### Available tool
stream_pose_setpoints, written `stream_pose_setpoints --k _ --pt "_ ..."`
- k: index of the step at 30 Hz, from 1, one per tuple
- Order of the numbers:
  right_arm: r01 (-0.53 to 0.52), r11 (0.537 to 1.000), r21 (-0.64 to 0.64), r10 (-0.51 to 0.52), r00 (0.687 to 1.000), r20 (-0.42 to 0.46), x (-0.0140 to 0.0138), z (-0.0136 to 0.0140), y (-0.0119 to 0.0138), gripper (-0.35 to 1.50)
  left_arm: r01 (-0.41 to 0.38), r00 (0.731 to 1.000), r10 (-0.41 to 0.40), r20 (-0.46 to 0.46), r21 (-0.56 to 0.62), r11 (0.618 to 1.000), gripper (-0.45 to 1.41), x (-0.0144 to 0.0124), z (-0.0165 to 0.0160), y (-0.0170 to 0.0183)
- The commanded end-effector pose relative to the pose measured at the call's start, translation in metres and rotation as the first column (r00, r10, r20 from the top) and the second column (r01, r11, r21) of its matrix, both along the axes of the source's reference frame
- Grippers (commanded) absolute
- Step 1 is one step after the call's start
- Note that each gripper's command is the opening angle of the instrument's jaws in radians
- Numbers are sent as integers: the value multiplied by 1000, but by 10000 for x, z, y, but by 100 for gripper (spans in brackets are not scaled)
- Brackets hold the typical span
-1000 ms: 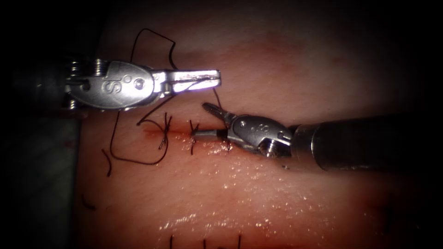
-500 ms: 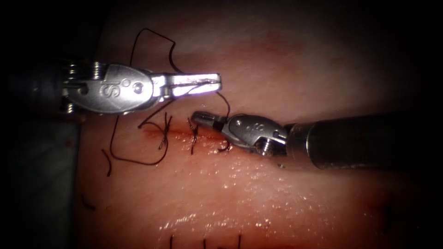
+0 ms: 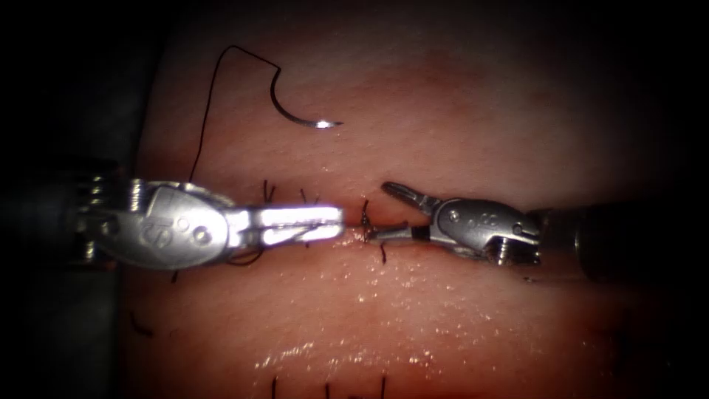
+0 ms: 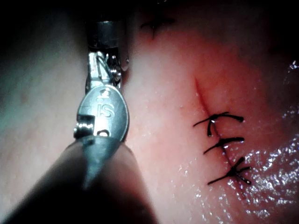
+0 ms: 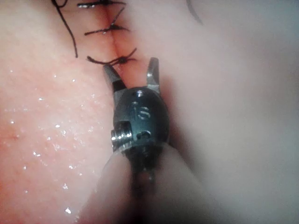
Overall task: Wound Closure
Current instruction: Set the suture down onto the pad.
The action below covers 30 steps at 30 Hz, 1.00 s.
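The curved needle (image 3: 301, 120) lies free on the tissue (image 3: 443, 332), above the cut and towards its left, not in the tissue. Its thread (image 3: 210, 96) runs up, left and down behind the left tool (image 3: 336, 222). That tool lies along the cut with its jaws shut, apparently on the thread, its tip just left of the newest stitch (image 3: 365, 220). The right tool (image 3: 378, 212) stands open and holds nothing, one jaw touching that stitch. The right wrist view shows the open right tool (image 5: 131, 70) beside the stitch (image 5: 114, 59). The left wrist view shows the left tool's body (image 4: 103, 109).
Two older stitches (image 3: 306, 198) cross the cut left of the newest one; another row of stitches (image 4: 224, 142), on a second cut, shows in the left wrist view. The thread tails of that other row show at the near edge, and a short cut end of thread lies at the left. The tissue is wet and glistening.
The left tool has moved down from above the cut onto the cut line, uncovering the needle. The right tool has drawn back to the right and opened its jaws.
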State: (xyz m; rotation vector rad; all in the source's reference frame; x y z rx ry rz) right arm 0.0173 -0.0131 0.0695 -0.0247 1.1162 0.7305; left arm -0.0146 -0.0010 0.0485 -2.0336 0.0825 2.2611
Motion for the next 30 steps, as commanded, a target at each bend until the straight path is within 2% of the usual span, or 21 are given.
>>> stream_pose_setpoints --k 1,6,10,14,20,21,22,24,27,30 --pt "-11 1000 -4 11 1000 3 -13 -2 -5 146 -9 1000 9 7 -8 1000 -45 -9 5 -5" --pt "-34 999 -34 34 999 4 -53 -21 1 145 -57 997 58 45 -12 998 -45 -28 -3 -37" --pt "-61 997 -42 61 998 11 -76 -25 8 145 -105 992 106 68 -15 994 -45 -56 -5 -71" --pt "-73 996 -43 75 997 34 -85 -23 9 143 -150 986 151 76 -8 989 -45 -83 3 -99" --pt "-81 995 -54 84 996 42 -79 -16 3 145 -247 967 243 69 46 968 -45 -115 26 -143" --pt "-85 995 -57 87 995 41 -77 -14 3 145 -266 963 262 67 57 962 -37 -120 30 -151" --pt "-85 995 -58 88 995 44 -75 -13 2 146 -291 956 287 59 78 954 14 -126 36 -162" --pt "-91 994 -61 94 994 48 -71 -11 0 146 -325 946 322 47 125 937 61 -132 45 -177" --pt "-77 995 -59 80 996 49 -64 -9 -2 146 -343 938 342 52 255 904 95 -136 56 -191" --pt "-72 996 -60 75 996 48 -58 -8 -5 146 -294 953 303 27 343 892 123 -129 59 -187"
